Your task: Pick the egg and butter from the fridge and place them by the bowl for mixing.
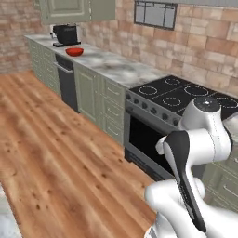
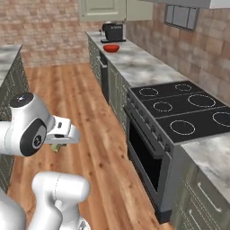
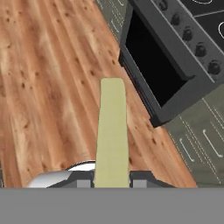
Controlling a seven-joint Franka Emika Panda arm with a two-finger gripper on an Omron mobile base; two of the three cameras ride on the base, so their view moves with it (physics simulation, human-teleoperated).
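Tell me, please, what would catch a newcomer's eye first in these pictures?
Probably the pale butter in the hand view, sticking out from between the dark fingers above the wooden floor. Next comes the black stove with its dark oven door, set into the grey counter. At the counter's far end sits a red bowl beside a black coffee machine.

We see evenly bright, flat rendered light with faint shadows, soft low-resolution blur, and no glare anywhere.
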